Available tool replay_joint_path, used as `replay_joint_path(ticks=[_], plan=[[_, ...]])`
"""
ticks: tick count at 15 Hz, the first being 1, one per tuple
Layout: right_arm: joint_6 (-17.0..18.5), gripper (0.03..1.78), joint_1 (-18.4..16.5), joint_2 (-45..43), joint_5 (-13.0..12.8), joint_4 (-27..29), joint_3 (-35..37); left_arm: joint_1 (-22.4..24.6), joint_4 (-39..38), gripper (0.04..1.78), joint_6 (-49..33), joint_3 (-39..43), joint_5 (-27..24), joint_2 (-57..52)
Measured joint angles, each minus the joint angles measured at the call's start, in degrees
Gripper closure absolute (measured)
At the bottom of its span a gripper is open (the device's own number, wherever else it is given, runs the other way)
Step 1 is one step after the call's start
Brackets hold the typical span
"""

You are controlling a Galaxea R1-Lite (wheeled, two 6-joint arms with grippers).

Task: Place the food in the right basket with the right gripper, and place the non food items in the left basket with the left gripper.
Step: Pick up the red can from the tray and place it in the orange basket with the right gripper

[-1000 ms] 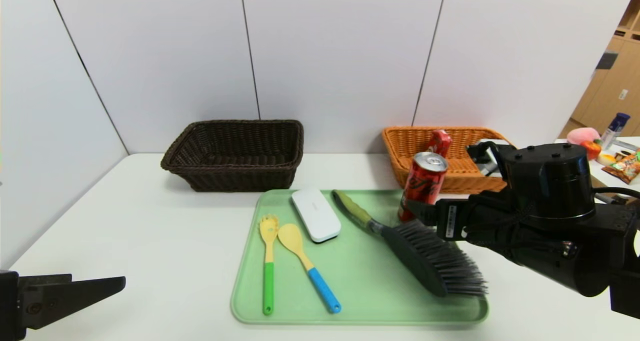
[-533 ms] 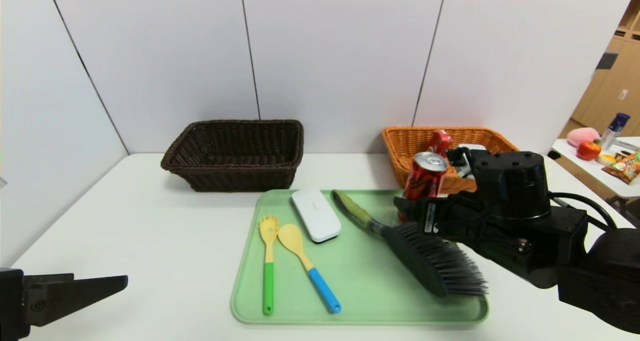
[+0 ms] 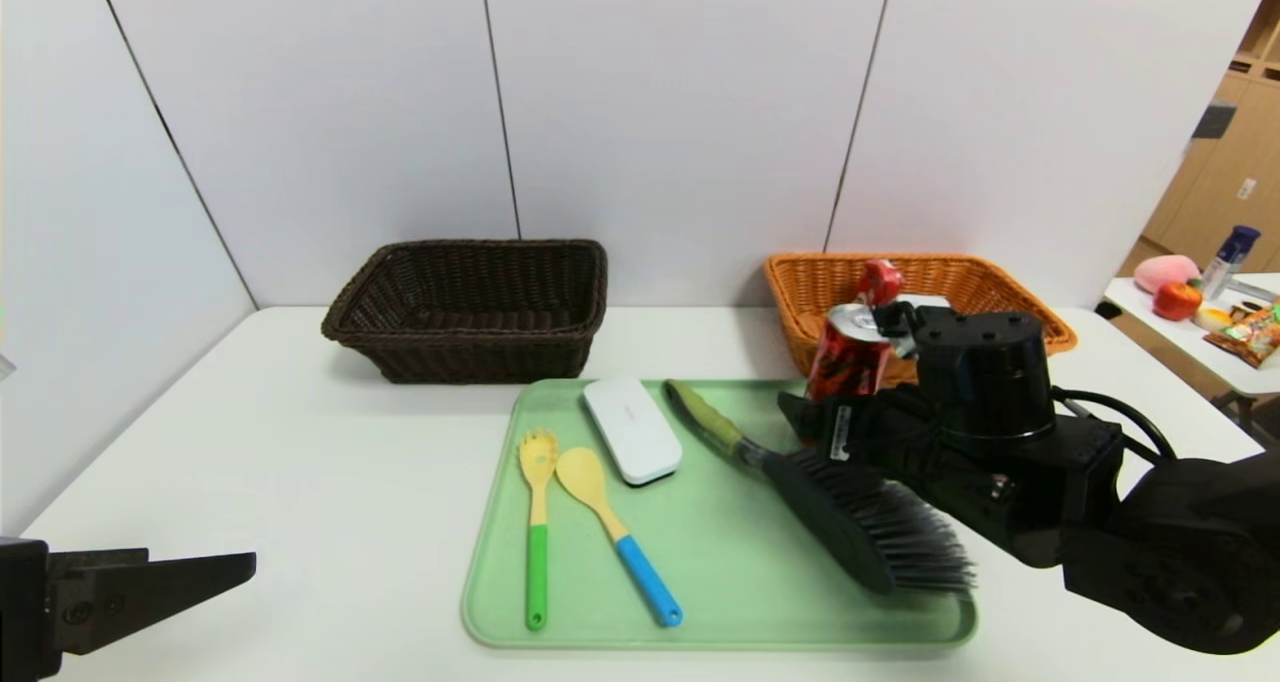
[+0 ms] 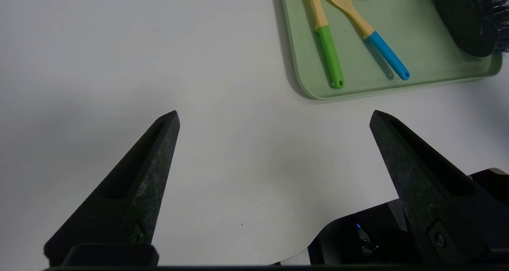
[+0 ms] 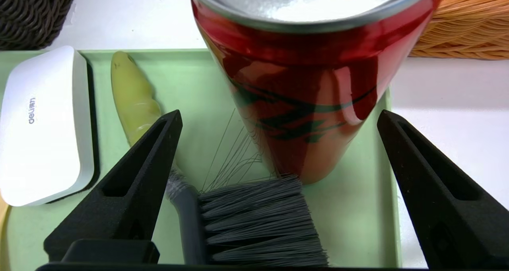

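Observation:
A tall red soda can stands upright at the far right corner of the green tray. My right gripper is open, its fingertips level with the can's lower half, one on each side, not touching it. A red snack packet lies in the orange right basket. On the tray lie a white case, a green-handled fork-spoon, a blue-handled spoon and a brush. The dark left basket looks empty. My left gripper hangs open over bare table, near left.
The brush bristles lie under my right gripper, touching the can's base. The orange basket sits just behind the can. A side table with fruit and packets stands at the far right. White wall panels close the back.
My right arm has moved forward and left, bringing its open fingers up around the can. The can, the tray items and the left arm have not moved.

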Motion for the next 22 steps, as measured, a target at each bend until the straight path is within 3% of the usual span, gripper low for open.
replay_joint_path(ticks=[10,15,17,22], plan=[[-0.1,0.12,-0.1,2.2,-0.8,-2.7,-0.1,0.0,0.0,0.13,0.0,0.0,0.0,-0.2],[-0.2,0.80,-0.1,2.5,-1.0,-4.9,-0.2,0.0,0.0,0.13,0.0,0.0,0.0,-0.2],[0.2,0.89,-0.1,2.7,-0.6,-5.0,-0.5,0.0,0.1,0.13,0.0,0.1,0.0,-0.2],[0.4,0.92,0.9,1.5,-0.2,-4.9,-1.0,0.0,0.1,0.13,0.0,0.5,0.0,-0.6]])
